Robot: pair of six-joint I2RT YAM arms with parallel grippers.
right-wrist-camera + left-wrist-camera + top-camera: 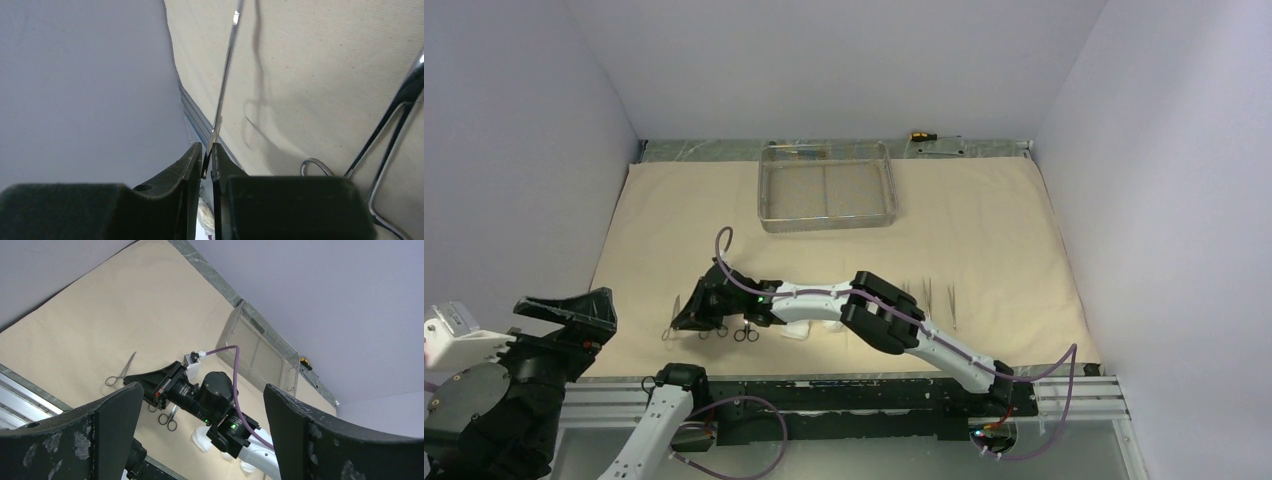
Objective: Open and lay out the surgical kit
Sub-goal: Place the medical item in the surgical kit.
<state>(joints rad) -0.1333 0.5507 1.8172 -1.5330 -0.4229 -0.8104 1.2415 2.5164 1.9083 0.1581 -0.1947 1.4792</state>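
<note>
The beige wrap cloth (984,220) lies spread flat. The steel wire-mesh tray (826,190) stands at its back middle. My right arm reaches left across the front. My right gripper (682,320) is shut on a thin steel clamp (225,75) at the front left, just over the cloth (325,60). Two more clamps (746,332) lie beside it; one shows in the right wrist view (390,125). Three tweezers (929,293) lie at the front right. White gauze pads (797,330) sit partly under the right arm. My left gripper (574,312) is open and empty, off the cloth's front-left corner.
A yellow-handled screwdriver (921,135) lies on the green marbled tabletop strip behind the cloth, right of the tray. Grey walls close in the left, back and right sides. The metal rail (844,385) with the arm bases runs along the front edge.
</note>
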